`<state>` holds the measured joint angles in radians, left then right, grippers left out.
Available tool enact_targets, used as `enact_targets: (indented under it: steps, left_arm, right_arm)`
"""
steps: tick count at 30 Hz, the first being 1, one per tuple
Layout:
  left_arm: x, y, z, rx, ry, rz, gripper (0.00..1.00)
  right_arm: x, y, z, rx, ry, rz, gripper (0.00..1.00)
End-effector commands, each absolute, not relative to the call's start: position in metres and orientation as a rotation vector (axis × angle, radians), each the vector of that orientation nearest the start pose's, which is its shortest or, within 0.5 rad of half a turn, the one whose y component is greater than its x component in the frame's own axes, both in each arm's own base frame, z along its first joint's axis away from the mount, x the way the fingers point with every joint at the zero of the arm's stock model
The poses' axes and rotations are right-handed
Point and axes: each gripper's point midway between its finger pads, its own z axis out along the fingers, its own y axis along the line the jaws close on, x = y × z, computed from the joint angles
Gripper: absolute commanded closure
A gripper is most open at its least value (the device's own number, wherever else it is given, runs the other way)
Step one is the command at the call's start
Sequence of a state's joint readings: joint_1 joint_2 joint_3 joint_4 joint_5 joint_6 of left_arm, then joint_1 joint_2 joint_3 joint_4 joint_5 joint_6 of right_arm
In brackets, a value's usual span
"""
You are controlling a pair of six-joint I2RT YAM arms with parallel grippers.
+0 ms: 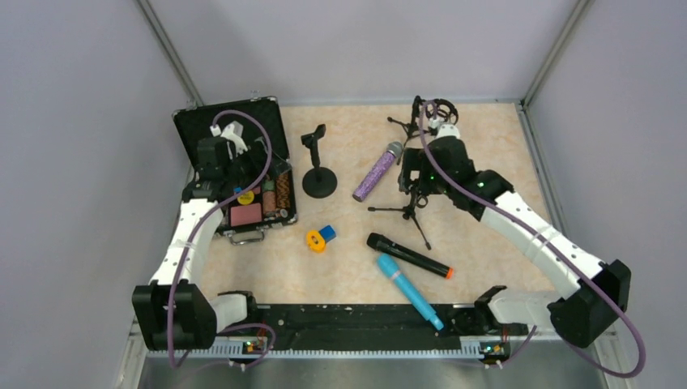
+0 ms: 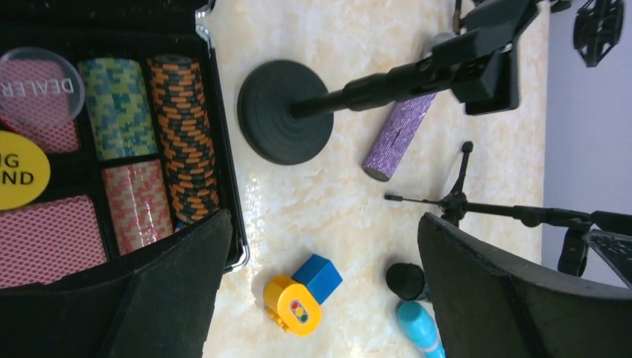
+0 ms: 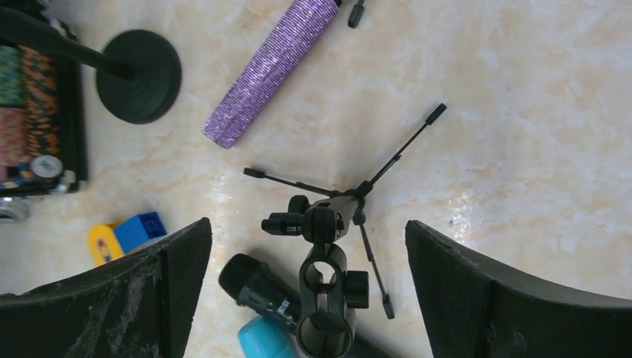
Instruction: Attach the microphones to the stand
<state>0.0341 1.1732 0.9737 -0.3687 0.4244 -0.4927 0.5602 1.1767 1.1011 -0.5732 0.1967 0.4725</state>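
- Mics: the purple mic (image 1: 377, 171) lies just left of the tripod (image 1: 409, 207). The black mic (image 1: 407, 254) and blue mic (image 1: 409, 292) sit close together on its near side.
- Both hands are wide open and empty. The right gripper (image 3: 307, 224) hangs over the tripod, the left gripper (image 2: 324, 220) well to its left.
- They look stiff, light and rolly, so pinch across mid-barrel, not the grille.
- That tripod probably tips easily.

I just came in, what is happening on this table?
A two-armed robot is meant to put microphones on stands, but nothing is held yet. Its right fingers are open above the small tripod stand; its left fingers are open by the open chip case. The purple microphone, black microphone and light-blue microphone all lie flat on the table, and the round-base stand is empty.
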Motion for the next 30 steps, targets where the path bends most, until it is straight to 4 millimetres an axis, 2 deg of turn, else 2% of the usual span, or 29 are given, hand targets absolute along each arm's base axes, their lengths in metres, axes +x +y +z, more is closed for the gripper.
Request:
enact_targets:
  steps: [1,9,13,22,30]
  left_arm:
    - [0.341,-0.083,0.217,-0.281,2.179,-0.751,0.01]
    - [0.34,-0.083,0.213,-0.291,2.191,-0.752,0.01]
    - [0.341,-0.084,0.21,-0.296,2.203,-0.76,0.02]
    - [0.338,-0.084,0.213,-0.277,2.196,-0.754,0.03]
    - [0.337,-0.081,0.219,-0.261,2.168,-0.734,0.04]
  right_arm:
    - [0.306,0.158,0.213,-0.059,2.244,0.07,0.01]
    - [0.301,0.171,0.184,-0.183,2.311,0.029,0.21]
    - [0.298,0.176,0.172,-0.224,2.325,0.049,0.36]
    - [0.296,0.203,0.167,-0.446,2.296,0.187,0.62]
    - [0.29,0.219,0.177,-0.579,2.221,0.299,0.63]
